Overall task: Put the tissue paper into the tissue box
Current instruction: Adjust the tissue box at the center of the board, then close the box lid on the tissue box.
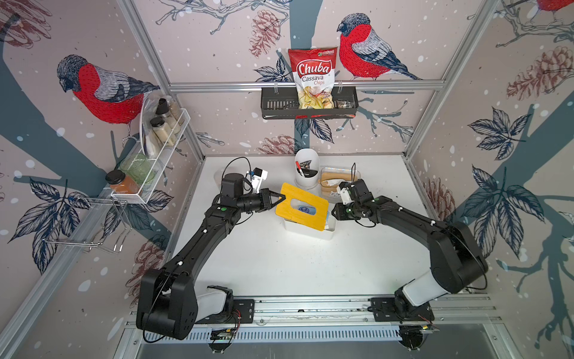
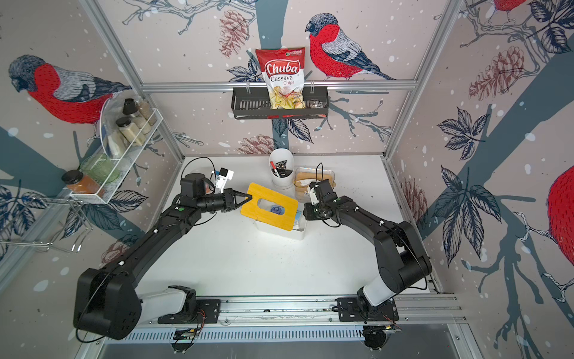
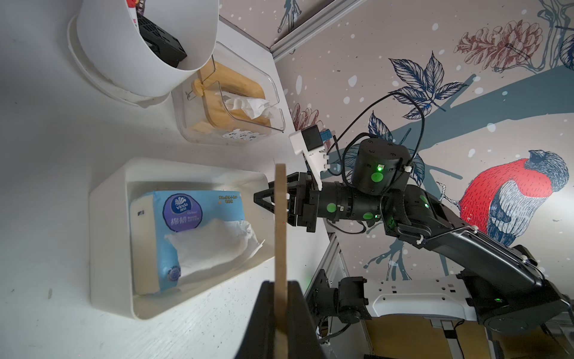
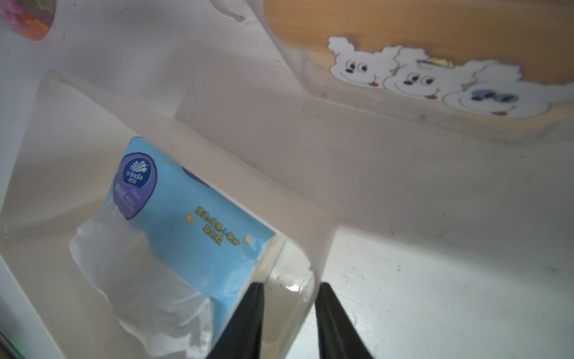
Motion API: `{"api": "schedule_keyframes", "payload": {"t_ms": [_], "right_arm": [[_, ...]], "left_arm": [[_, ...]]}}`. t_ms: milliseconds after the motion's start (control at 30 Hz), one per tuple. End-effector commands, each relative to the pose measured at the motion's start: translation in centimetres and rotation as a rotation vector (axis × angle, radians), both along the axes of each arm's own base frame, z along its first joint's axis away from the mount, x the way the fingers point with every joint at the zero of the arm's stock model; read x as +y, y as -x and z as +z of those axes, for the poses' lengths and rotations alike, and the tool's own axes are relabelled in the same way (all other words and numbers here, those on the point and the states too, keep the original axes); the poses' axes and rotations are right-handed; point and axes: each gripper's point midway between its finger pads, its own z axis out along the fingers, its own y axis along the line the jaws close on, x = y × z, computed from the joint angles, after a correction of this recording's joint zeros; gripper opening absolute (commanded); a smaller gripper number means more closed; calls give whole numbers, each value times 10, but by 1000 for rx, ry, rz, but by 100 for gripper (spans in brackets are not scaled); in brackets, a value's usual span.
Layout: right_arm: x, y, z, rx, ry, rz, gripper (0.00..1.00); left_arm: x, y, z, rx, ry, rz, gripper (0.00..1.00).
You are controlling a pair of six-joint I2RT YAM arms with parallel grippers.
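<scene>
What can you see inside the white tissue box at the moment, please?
A blue Vinda tissue pack lies inside the tissue box, with white tissue paper pulled from its opening. In both top views the yellow lid covers most of it. The floor beneath the pack is hidden.

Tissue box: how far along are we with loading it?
Done: the blue tissue pack lies inside the tissue box, a sheet pulled loose. In hand: the left claw is shut on the yellow lid, held over the box; the right claw straddles the box's wall. Still to do: likely lowering the lid on, then letting go.
</scene>
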Motion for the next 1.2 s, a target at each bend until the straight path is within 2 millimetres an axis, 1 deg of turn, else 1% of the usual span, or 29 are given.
{"api": "schedule_keyframes", "payload": {"t_ms": [0, 100, 200, 300, 367, 467, 633, 733, 833, 967, 1033, 1167], "right_arm": [[5, 11, -4, 40, 4, 58, 32], [15, 16, -3, 48, -5, 99, 30], [23, 20, 3, 45, -14, 140, 31], [23, 18, 17, 31, -46, 135, 38], [22, 16, 32, 33, -110, 117, 45], [21, 18, 51, 46, -204, 100, 49], [14, 30, 71, 77, -322, 116, 53], [6, 40, 77, 74, -363, 158, 55], [1, 46, 78, 71, -392, 174, 57], [8, 56, 83, 97, -480, 216, 62], [11, 58, 85, 105, -504, 230, 64], [15, 57, 92, 111, -545, 249, 68]], "left_arm": [[-1, -3, 4, -42, -9, -7, 0], [-1, -3, 3, -41, -13, -8, 0], [-1, -5, 1, -40, -18, -6, 0], [-1, -7, 1, -36, -16, -6, 0], [-2, -6, 3, -37, -10, -7, 0], [-2, -6, 2, -34, -2, 0, 0], [-1, -5, -7, -13, -3, 0, 0], [-1, -4, -16, 15, 0, -12, 0], [0, -3, -20, 47, 32, -18, 0], [4, -3, -12, 74, 108, 11, 0], [6, -5, -10, 73, 121, 30, 0], [7, -7, -15, 115, 137, 54, 0]]}}
